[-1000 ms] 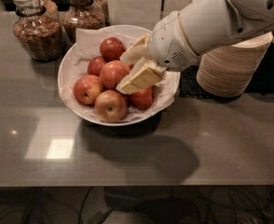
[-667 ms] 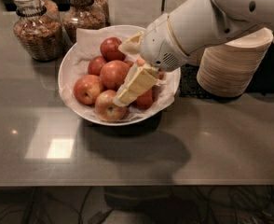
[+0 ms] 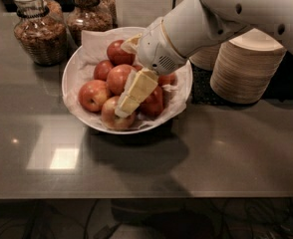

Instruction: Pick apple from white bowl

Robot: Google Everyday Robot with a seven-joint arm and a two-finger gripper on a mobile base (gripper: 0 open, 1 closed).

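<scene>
Matt plastic jaws over paper-lined bowl [image 3: 67, 91]

Apple [image 3: 114, 76] in white bowl [image 3: 71, 74], under end effector [image 3: 126, 77]

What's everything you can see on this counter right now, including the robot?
counter: one, grey, under everything
white bowl: one, white, paper-lined, centre left
apples: at least six, red with yellow blush, in the white bowl
glass jars: at least three, clear with brown contents, back left
disposable bowls: stacked, beige, right of the white bowl
arm: one, white, reaching in from upper right
gripper: one, cream fingers open, down among the apples
</scene>
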